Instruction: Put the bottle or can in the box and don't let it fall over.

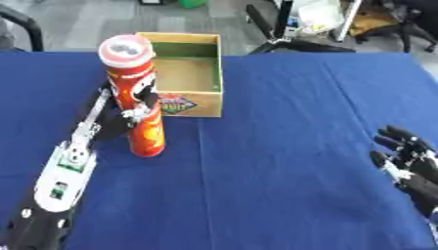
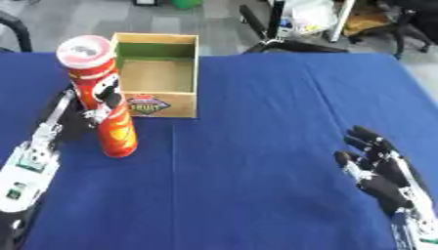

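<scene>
Blue cloth covers the table (image 1: 299, 122), with office clutter beyond its far edge. On the left, my left hand (image 1: 128, 113) has its fingers curled round the tall red can (image 1: 137, 93), which looks upright or slightly tilted, its base at the cloth, just in front of the open cardboard box (image 1: 184, 73). That box holds nothing I can see, so the placing remains. My right hand (image 2: 381, 171) rests spread, idle, lower right.
</scene>
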You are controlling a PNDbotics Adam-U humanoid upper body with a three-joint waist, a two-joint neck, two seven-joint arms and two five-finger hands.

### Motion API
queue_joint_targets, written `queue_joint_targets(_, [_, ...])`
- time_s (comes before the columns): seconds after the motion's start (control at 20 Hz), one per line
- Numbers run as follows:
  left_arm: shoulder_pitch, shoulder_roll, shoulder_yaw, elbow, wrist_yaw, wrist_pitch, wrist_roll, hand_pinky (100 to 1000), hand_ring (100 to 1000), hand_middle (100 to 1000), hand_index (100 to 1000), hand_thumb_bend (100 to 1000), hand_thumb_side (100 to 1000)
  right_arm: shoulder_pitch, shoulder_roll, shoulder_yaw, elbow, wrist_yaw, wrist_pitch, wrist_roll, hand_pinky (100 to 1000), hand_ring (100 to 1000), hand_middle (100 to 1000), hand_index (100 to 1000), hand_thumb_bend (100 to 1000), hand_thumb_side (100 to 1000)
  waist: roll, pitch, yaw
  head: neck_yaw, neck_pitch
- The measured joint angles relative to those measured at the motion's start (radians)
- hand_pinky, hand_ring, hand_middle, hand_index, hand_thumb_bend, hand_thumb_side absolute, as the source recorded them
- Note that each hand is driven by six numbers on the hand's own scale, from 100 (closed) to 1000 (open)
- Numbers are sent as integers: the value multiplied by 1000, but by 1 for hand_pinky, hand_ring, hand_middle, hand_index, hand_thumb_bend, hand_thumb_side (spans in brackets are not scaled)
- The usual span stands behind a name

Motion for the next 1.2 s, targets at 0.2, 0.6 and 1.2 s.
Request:
queue_joint_targets(0.2, [-4,0,0,0,0,-6,-9,491,650,684,911,208,602,0,0,0,0,0,1,1,806,896,836,856,418,121,0,0,-1,0,0])
queue_joint_targets(0.6, [-6,-7,-3,-7,4,-7,-25,247,430,459,665,100,577,0,0,0,0,0,2,2,807,896,836,856,418,120,1,0,-4,0,0])
queue_joint_targets(1.2, [-10,-8,-12,-24,41,-1,-40,221,404,419,627,100,555,0,0,0,0,0,2,2,807,896,835,856,418,121,1,0,-5,-1,0])
